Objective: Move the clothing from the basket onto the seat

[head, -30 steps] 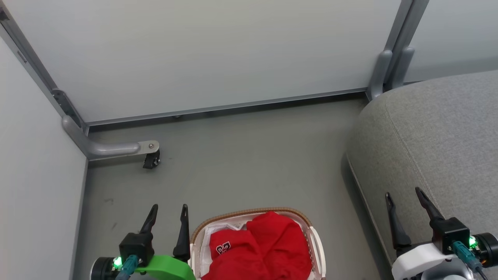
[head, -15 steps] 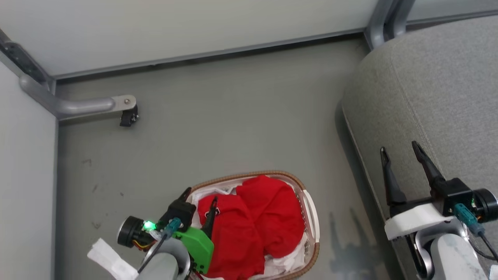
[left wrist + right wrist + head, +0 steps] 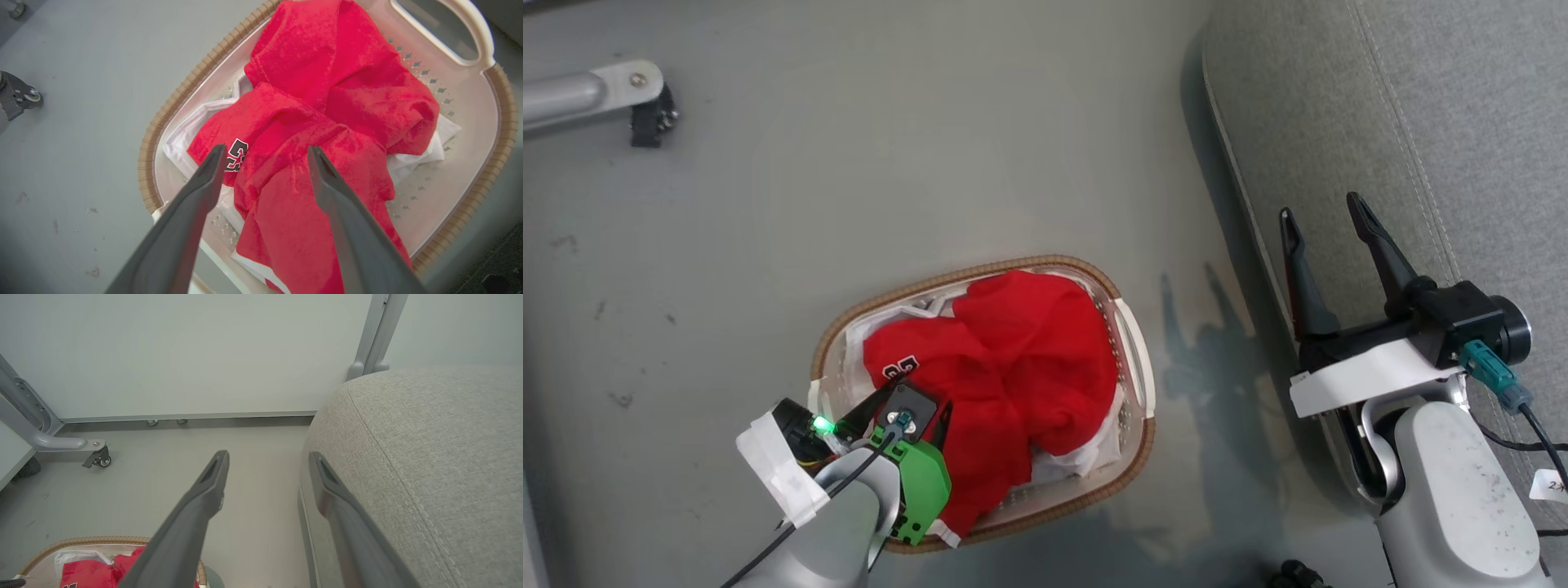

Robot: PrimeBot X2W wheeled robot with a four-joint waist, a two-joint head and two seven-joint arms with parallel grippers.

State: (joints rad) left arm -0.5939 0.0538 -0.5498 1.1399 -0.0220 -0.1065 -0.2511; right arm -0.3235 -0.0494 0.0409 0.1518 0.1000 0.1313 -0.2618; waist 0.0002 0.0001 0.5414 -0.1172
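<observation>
While your left gripper (image 3: 265, 149) hangs, fingers (image 3: 192, 200) spread, over the clothing (image 3: 339, 94) (right gripper (image 3: 1321, 208) spread too), a deep pinch may drag the white liner (image 3: 412, 161) or tip the basket (image 3: 179, 98)

The grey floor (image 3: 931, 163) carries the oval white perforated plastic basket (image 3: 1135, 359) with brown woven rim, the grey upholstered seat (image 3: 1339, 98) and a black caster (image 3: 649, 126).

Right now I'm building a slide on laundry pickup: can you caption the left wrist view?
Open left jaws aimed at the red clothing heaped in the white basket on the floor.
</observation>
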